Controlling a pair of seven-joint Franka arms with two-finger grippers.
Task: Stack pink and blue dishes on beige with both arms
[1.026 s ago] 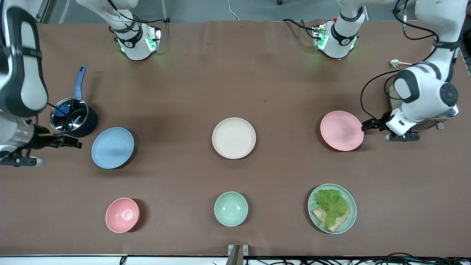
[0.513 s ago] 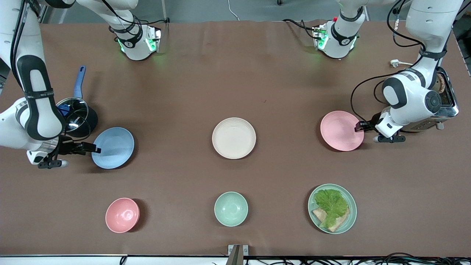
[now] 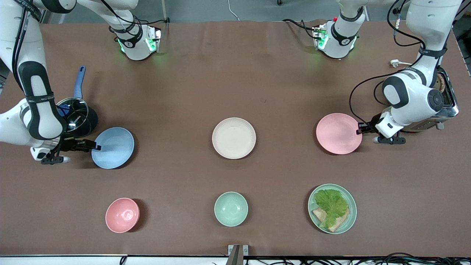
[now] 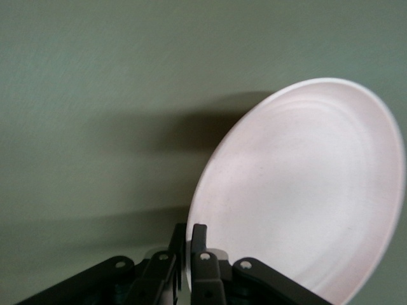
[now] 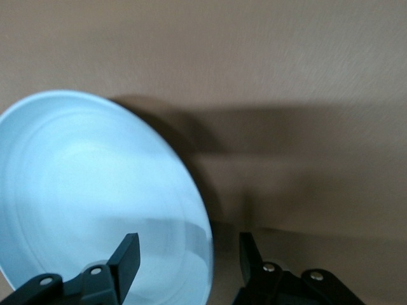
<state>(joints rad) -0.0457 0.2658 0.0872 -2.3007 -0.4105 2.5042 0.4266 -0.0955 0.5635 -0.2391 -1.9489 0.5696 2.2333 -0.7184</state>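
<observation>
The pale blue plate (image 3: 116, 148) lies toward the right arm's end of the table. My right gripper (image 3: 96, 147) is at its rim, open, with one finger over the plate and one outside it. In the right wrist view the blue plate (image 5: 95, 190) has its edge between the spread fingers of the right gripper (image 5: 187, 257). The pale pink plate (image 3: 336, 134) lies toward the left arm's end. My left gripper (image 3: 360, 127) is shut on its rim, and the left wrist view shows the left gripper (image 4: 189, 236) pinching the pink plate (image 4: 305, 190). The beige plate (image 3: 234, 138) sits between them, bare.
A dark pot with a blue handle (image 3: 74, 118) stands beside the right gripper. A toaster (image 3: 447, 110) is next to the left arm. Nearer the front camera are a pink bowl (image 3: 122, 215), a mint bowl (image 3: 231, 208) and a mint plate with lettuce (image 3: 332, 208).
The right gripper came in over the blue plate's rim. The left gripper closed on the pink plate's rim, and that plate shifted slightly toward the beige plate.
</observation>
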